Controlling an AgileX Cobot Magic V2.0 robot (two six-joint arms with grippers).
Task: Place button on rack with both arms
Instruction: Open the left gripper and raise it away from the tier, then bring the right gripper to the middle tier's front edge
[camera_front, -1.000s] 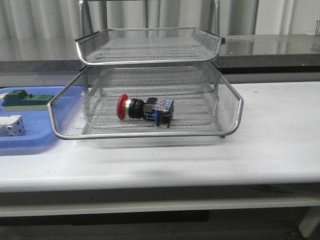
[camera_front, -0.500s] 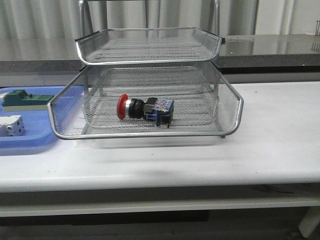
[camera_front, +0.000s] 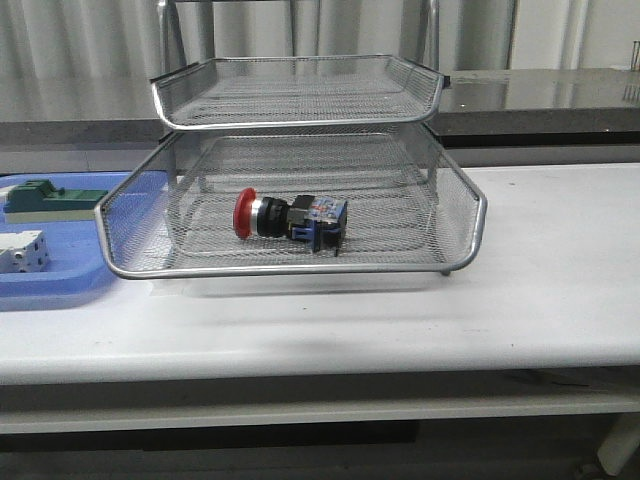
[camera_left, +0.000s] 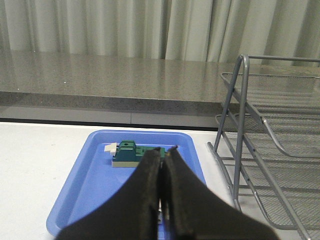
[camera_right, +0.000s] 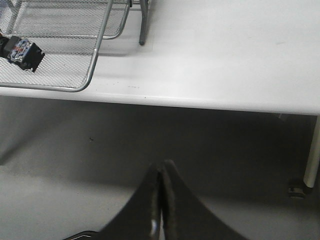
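Observation:
The button (camera_front: 289, 217), with its red head, black body and blue rear block, lies on its side in the lower mesh tray of the silver rack (camera_front: 300, 268). Its blue end also shows in the right wrist view (camera_right: 21, 51). Neither gripper shows in the front view. My left gripper (camera_left: 164, 150) is shut and empty, held above the blue tray (camera_left: 95, 175) beside the rack (camera_left: 242, 125). My right gripper (camera_right: 162, 167) is shut and empty, held off the table's front edge, away from the rack (camera_right: 95, 55).
A blue plastic tray (camera_front: 60, 285) sits left of the rack with a green block (camera_front: 50, 199) and a white block (camera_front: 22, 251) in it. The green block also shows in the left wrist view (camera_left: 129, 152). A grey counter runs along the back.

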